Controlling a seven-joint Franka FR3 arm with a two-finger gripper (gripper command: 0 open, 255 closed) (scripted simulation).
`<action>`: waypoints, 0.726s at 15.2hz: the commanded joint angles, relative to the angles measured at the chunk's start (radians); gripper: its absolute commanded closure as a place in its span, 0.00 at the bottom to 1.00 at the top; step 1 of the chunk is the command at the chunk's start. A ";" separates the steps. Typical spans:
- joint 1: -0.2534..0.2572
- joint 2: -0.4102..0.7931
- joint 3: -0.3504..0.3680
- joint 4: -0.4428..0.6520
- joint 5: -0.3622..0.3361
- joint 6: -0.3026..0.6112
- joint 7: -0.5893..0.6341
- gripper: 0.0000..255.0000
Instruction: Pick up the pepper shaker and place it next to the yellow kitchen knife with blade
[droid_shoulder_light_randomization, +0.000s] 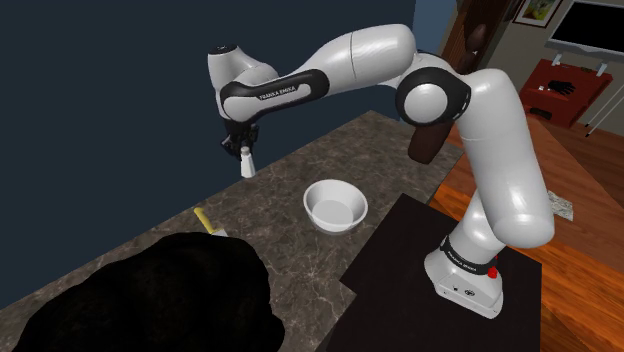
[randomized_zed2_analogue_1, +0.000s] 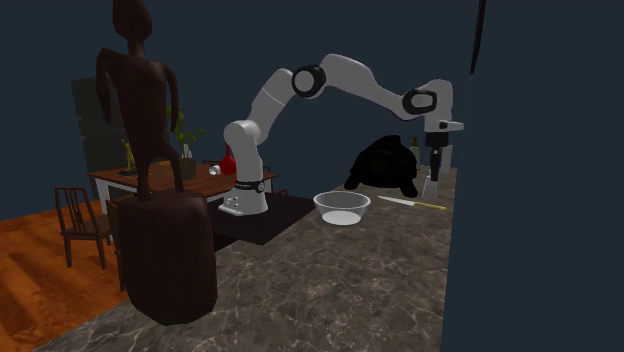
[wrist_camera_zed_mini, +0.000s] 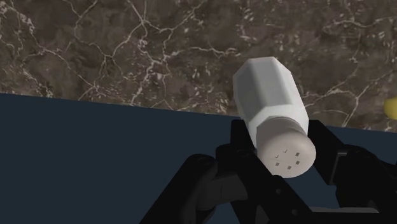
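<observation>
Pepper shaker (wrist_camera_zed_mini: 267, 95) clamped in tool (wrist_camera_zed_mini: 283, 143), long axis near vertical, holed cap toward wrist.

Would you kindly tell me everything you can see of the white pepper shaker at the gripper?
The white pepper shaker has a faceted body and a round, pale grey cap pierced by small holes. The all-black gripper clasps it near the cap, and it leans askew between the fingers, cap end toward the wrist. It is at the dark marbled counter edge beside the blue wall; whether its base touches the counter is unclear.
</observation>
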 joint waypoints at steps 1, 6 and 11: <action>0.000 0.011 -0.001 -0.008 -0.002 0.020 0.003 1.00; 0.000 0.037 -0.003 -0.033 -0.006 0.070 0.011 1.00; 0.001 0.067 -0.006 -0.050 -0.011 0.117 0.018 1.00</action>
